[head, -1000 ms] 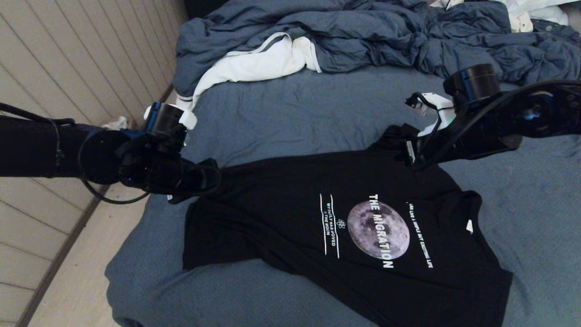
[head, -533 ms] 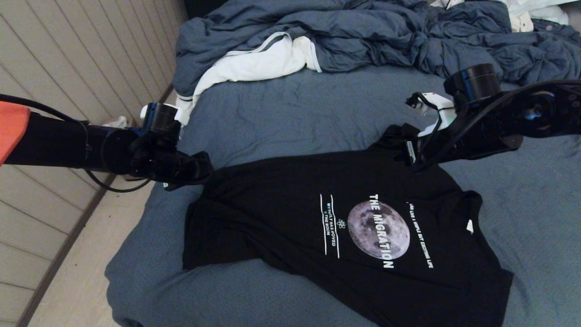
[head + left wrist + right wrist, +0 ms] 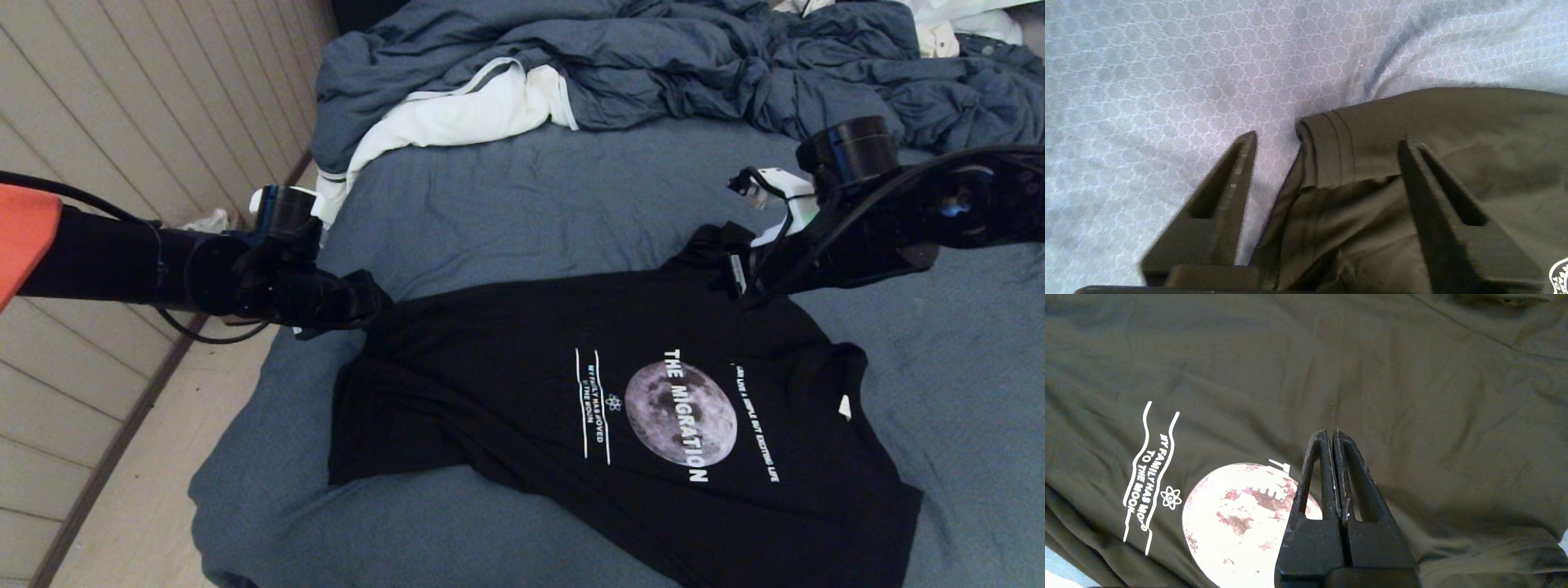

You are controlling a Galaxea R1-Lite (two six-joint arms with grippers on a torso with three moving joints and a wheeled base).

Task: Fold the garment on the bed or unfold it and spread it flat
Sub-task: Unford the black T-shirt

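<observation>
Dim, flat light in the head view; both wrist views brighter, washed out and soft up close.

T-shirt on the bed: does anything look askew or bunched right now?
Yes. The T-shirt lies slanted on the bed, and its hem corner is bunched and folded over between the open left gripper. The far sleeve is rumpled by the shut right gripper.

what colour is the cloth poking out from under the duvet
White with grey trim: the cloth shows best in the head view, under the blue-grey duvet.
</observation>
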